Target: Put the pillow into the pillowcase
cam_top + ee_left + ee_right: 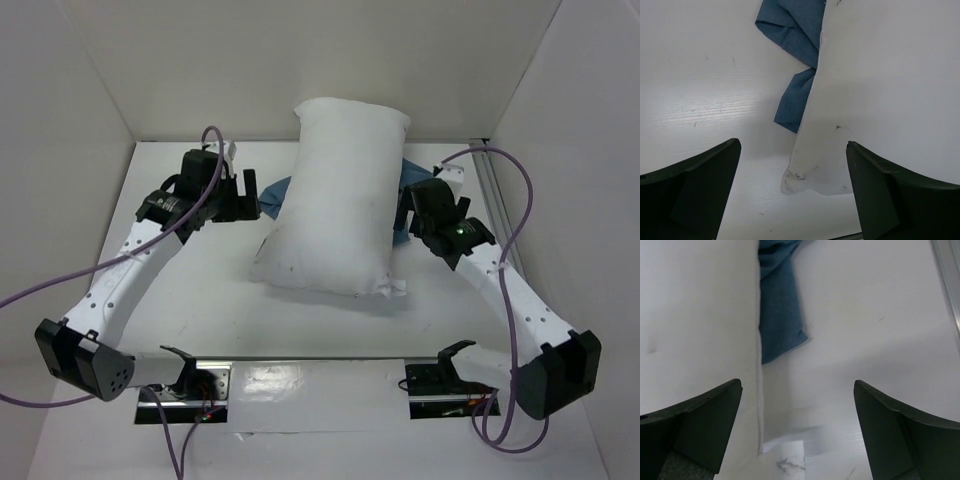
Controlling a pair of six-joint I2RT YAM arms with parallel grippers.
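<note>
The pillow (335, 200) lay on the pillowcase (272, 197) at the counter's (180, 290) middle, with blue edges showing on both sides. A grab there could catch pillow fabric too, because the case opening was hidden. Both arms reached forward high, the left claw (240, 193) and right claw (415, 215) spread wide, holding nothing

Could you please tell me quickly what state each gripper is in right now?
Left gripper: open, holding nothing, at the edge of the plump white fabric pillow.
Right gripper: open, holding nothing, near the limp blue cloth pillowcase.
</note>
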